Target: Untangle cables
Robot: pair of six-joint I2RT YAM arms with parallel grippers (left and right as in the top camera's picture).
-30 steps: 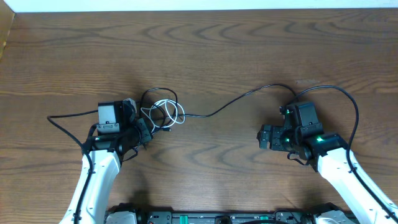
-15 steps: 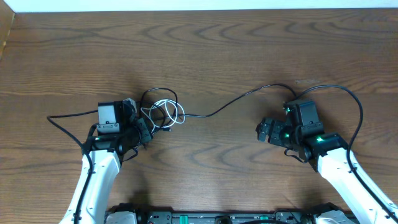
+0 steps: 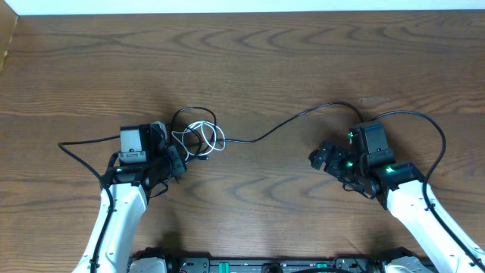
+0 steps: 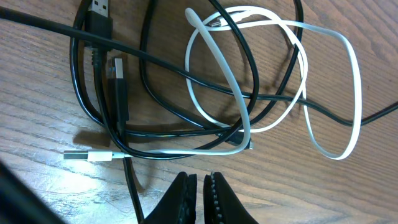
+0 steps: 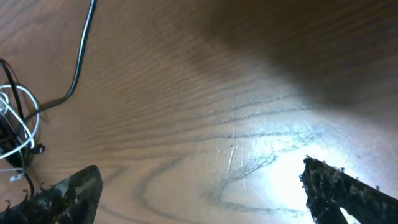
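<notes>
A tangle of cables (image 3: 198,136) lies left of centre: a white cable (image 4: 336,93) looped through black cables (image 4: 152,87). Black USB plugs (image 4: 99,12) and a white plug (image 4: 78,155) lie at the left of the knot. One black strand (image 3: 295,117) runs right toward the right arm. My left gripper (image 3: 178,161) sits just below-left of the tangle, its tips (image 4: 200,180) shut with nothing between them, close to a black strand. My right gripper (image 3: 318,159) hovers over bare wood, wide open and empty (image 5: 199,180); the tangle's edge (image 5: 18,130) shows far to its left.
The thicker black arm cable (image 3: 83,142) trails left from the left wrist, and another (image 3: 432,133) loops right of the right wrist. A pale wall edge (image 3: 242,6) borders the far side of the wooden table (image 3: 250,61).
My right gripper has drifted a little left and turned. The left arm and the tangle look the same.
</notes>
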